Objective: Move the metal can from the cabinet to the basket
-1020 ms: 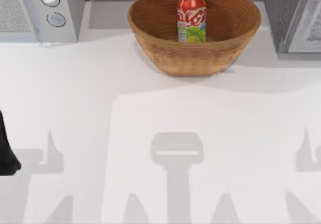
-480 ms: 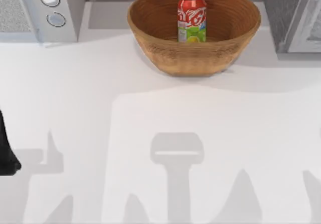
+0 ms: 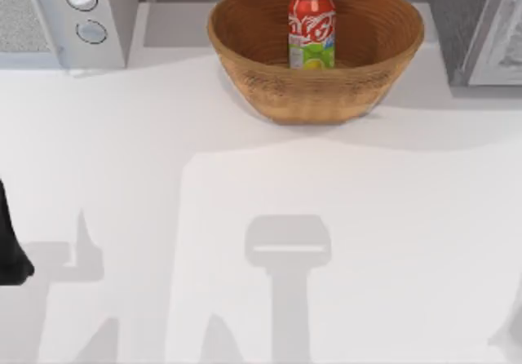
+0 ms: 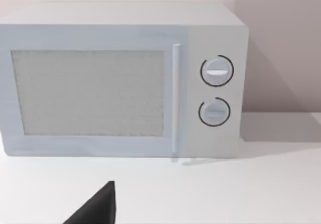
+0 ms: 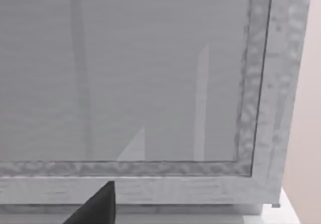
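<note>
I cannot tell if the left gripper (image 4: 95, 206) is open or closed; a dark tip of it pokes in, facing the white microwave (image 4: 120, 81). The right gripper (image 5: 95, 206) is just the same, facing the cabinet (image 5: 150, 83) and its speckled frame. From above, the left arm (image 3: 10, 241) sits at the table's left edge. The metal can (image 3: 311, 29) stands upright inside the basket (image 3: 316, 86), at the back of the white table (image 3: 261, 184), between the microwave and the cabinet.

1 can (image 3: 311, 29), 1 basket (image 3: 245, 66), 1 cabinet (image 3: 457, 21), 1 microwave (image 3: 114, 21) with 2 knobs, 1 worktop (image 3: 245, 184).
</note>
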